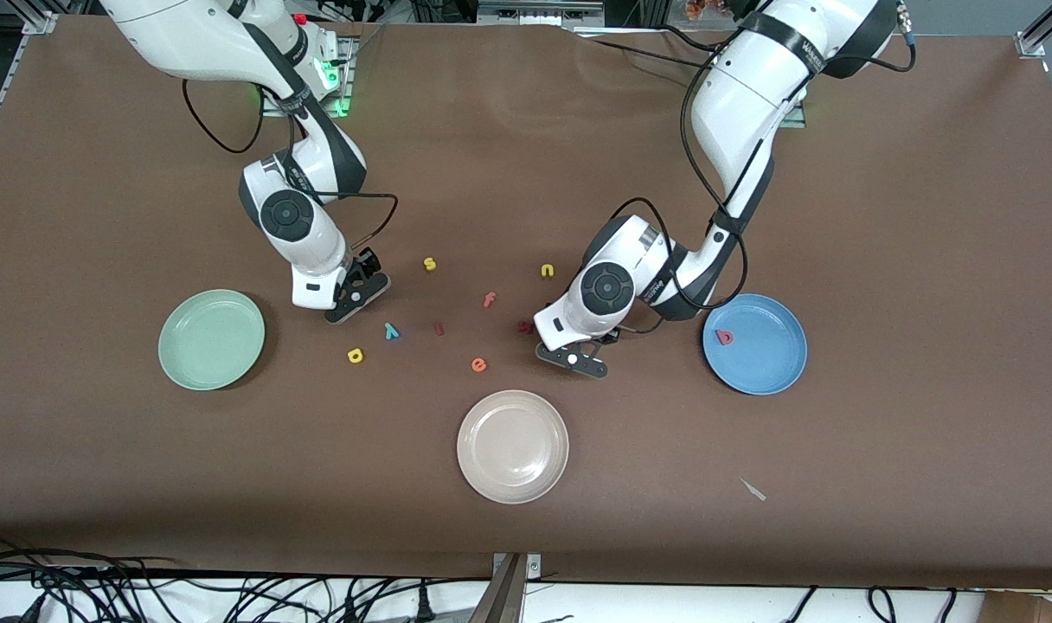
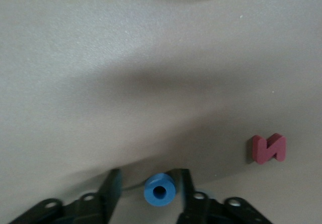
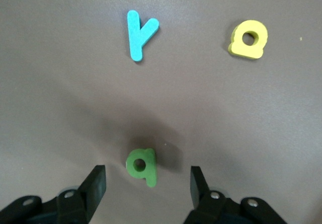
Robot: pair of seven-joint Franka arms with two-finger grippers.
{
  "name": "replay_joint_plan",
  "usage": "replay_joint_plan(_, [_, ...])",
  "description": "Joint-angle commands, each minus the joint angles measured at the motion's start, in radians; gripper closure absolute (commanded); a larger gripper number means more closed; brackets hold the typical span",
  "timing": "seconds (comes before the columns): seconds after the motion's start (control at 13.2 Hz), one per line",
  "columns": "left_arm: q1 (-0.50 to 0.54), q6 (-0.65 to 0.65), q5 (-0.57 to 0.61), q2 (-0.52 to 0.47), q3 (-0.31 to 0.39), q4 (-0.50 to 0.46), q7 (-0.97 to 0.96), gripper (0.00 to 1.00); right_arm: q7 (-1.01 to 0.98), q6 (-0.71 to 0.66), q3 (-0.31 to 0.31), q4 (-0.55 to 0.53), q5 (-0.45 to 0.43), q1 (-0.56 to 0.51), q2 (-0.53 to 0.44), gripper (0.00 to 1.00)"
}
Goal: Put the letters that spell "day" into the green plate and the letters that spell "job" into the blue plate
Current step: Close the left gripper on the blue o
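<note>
left gripper [image 2: 148,189] fingers partly open around blue "o" [image 2: 160,189], right gripper [image 3: 148,183] fingers wide apart either side of green letter [image 3: 141,166]

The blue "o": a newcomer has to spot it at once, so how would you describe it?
Find the blue plate at the left arm's end of the table. Beside it the left pincer is down at the table, and the blue "o" lies between its fingers. It is a plain ring; the dark red letter nearby is angular.
</note>
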Motion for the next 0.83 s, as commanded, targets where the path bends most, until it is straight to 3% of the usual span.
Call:
replay_joint_plan(0.0, [-0.013,-0.01,0.015,-0.003,0.004,-0.021,-0.018,0.92,-0.01,0.028,0.0,-0.026,-0.017,-0.003,-0.007,0.31])
replay_joint_plan(0.08, [-0.01,-0.012,0.015,-0.005,0.004,-0.035,-0.018,0.97,-0.011,0.028,0.0,-0.026,-0.017,-0.003,-0.007,0.33])
replay_joint_plan(0.23, [0.002,-0.024,0.015,-0.025,0.004,-0.038,-0.018,0.97,-0.011,0.026,0.0,-0.031,-0.017,-0.003,-0.004,0.36])
replay_joint_plan(0.6, [0.096,-0.332,0.112,-0.161,0.016,-0.016,0.024,0.92,-0.013,0.029,0.0,-0.031,-0.032,0.0,0.015,0.45])
replay_joint_plan(0.76, [0.155,-0.41,0.121,-0.187,0.021,-0.021,0.173,0.92,-0.013,0.032,0.0,-0.031,-0.038,-0.003,0.016,0.48])
